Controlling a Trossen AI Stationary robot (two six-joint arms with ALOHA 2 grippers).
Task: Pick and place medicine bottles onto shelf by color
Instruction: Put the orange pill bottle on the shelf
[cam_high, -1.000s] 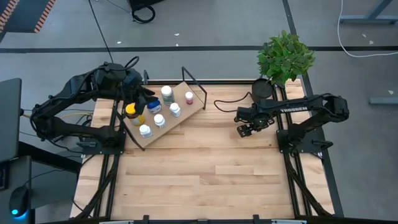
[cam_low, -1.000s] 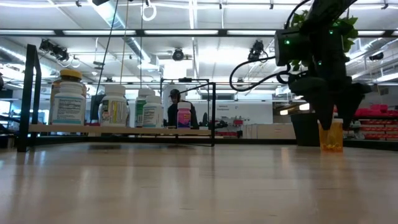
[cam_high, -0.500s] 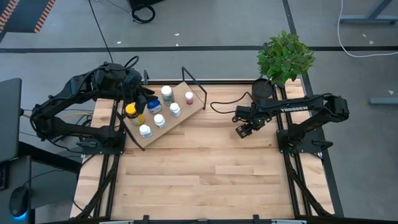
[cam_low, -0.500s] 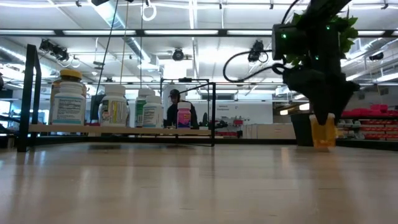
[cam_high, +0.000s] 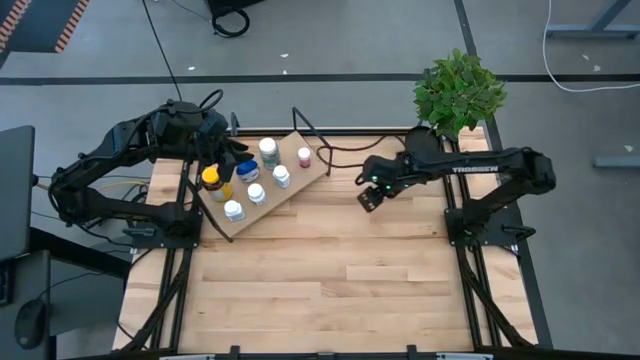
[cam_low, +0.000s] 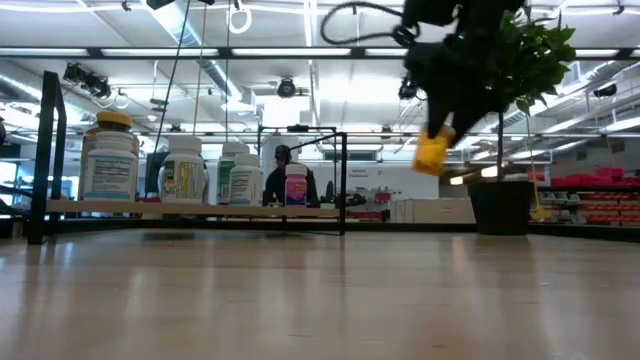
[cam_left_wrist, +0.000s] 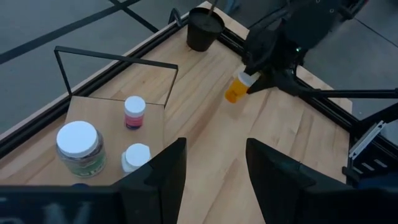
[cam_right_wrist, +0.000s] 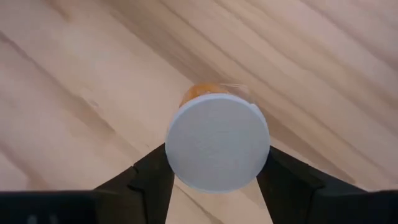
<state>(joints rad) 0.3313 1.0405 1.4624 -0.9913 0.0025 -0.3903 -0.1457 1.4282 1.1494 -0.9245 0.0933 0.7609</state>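
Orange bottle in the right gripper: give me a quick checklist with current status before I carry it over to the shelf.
1. Grip: ok. The right gripper is shut on the orange bottle's white cap.
2. Clearance: ok. In the low view the orange bottle hangs well above the tabletop.
3. Bottle attitude: not ok. It hangs tilted, not upright.
4. Free spot on the shelf: ok. Bare board shows beside the pink bottle, at the end nearest the right arm.
5. Wire frame in the path: cannot tell whether the approach clears it.
6. Left gripper: ok. It hovers at the shelf's other end, holding nothing.
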